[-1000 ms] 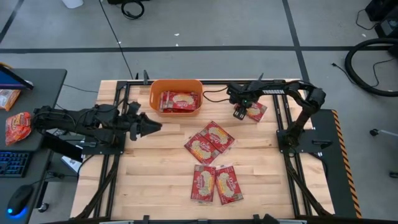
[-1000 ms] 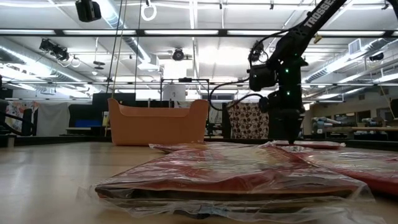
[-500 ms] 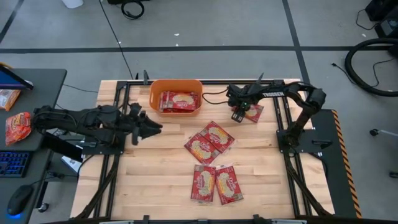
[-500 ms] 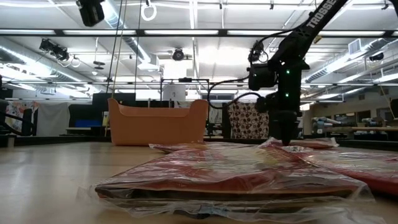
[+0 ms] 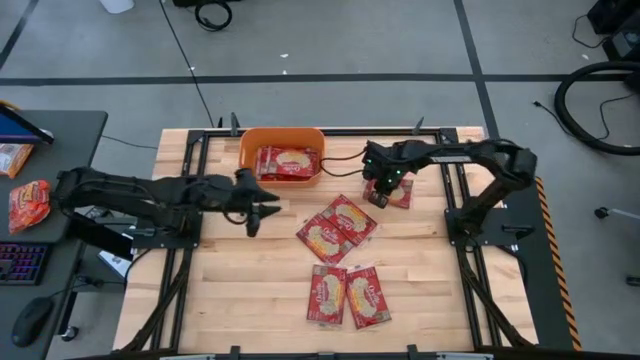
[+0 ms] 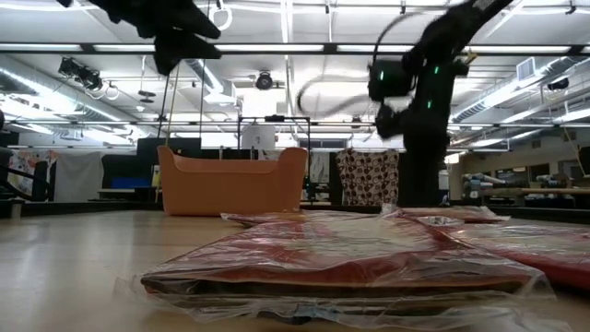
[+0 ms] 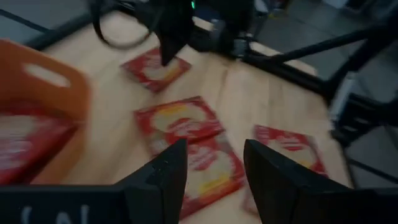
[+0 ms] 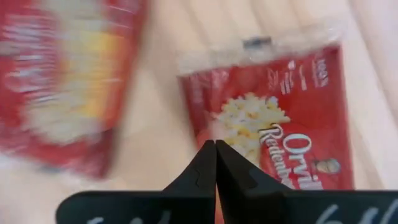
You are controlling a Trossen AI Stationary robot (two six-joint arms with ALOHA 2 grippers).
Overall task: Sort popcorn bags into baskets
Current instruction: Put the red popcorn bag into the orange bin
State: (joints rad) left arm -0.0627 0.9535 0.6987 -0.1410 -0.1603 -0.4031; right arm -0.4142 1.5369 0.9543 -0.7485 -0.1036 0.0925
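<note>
An orange basket [image 5: 283, 134] at the table's far edge has red popcorn bags [image 5: 288, 162] lying in it. Two overlapping bags [image 5: 337, 228] lie flat mid-table, and two more [image 5: 348, 296] lie nearer the front. My right gripper [image 5: 378, 192] is shut on another bag [image 5: 398, 193] to the right of the basket. My left gripper [image 5: 264, 208] hovers open, high over the table and left of the middle bags, with nothing between its fingers [image 7: 168, 177]. My right gripper pinches the popcorn bag between its two shut fingers, on its printed face close to one long edge [image 8: 208, 134]. The fingers come from above, pointing down. The bag stays flat and low; whether it is clear of the table I cannot tell.
Black frame rails [image 5: 190, 190] run along the table's left and right sides. The right arm's base [image 5: 480, 225] stands at the right. Bare wood lies between the basket and the middle bags. A side desk [image 5: 40, 200] with snack packs stands off the left edge.
My right gripper has gone toward the table's left and near edges, and the bag has shifted along with it. My left gripper has travelled toward the table's right edge, closer to the middle bags.
</note>
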